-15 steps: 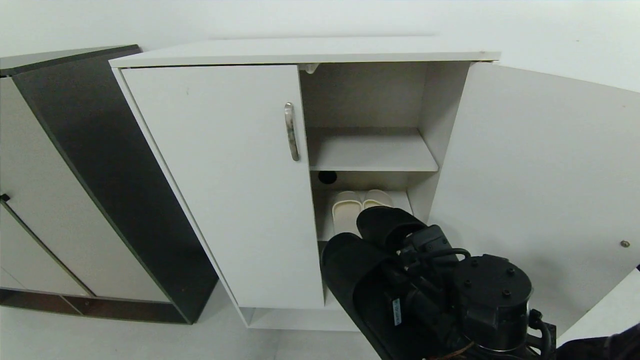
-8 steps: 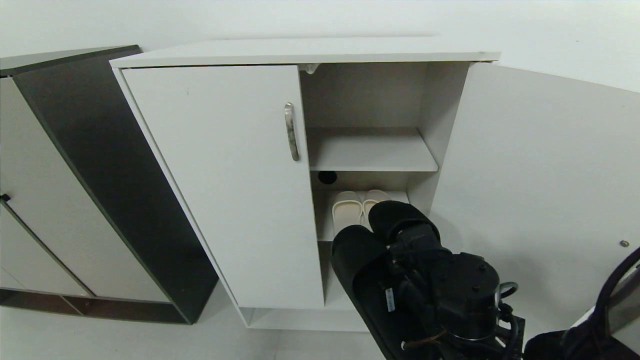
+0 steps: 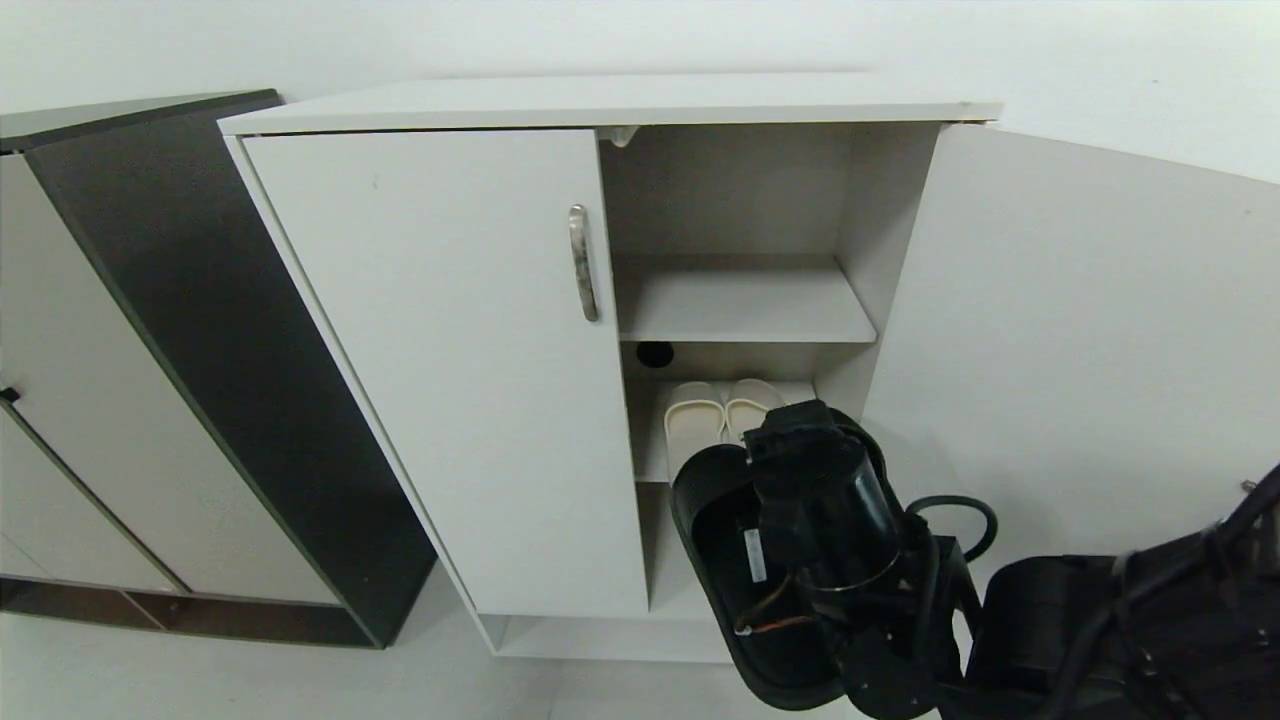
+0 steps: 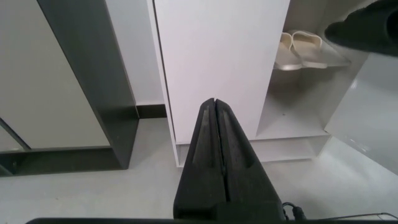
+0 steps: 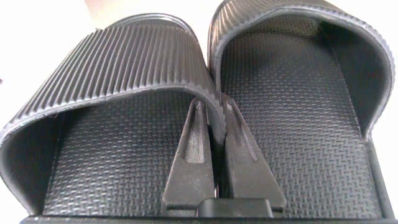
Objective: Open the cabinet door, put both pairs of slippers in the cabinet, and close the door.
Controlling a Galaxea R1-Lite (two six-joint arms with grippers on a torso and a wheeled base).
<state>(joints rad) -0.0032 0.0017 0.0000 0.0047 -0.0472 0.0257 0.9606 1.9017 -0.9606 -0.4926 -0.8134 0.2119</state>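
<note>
While the cabinet stands with its right door swung wide at 3 o'clock, the black slippers are held at the opening. They are seen at 5 o'clock from the white slippers (set side by side on the lower shelf). The right gripper is clamped on the black pair's touching strap edges. The left gripper is pressed together, empty, before the closed left door.
</note>
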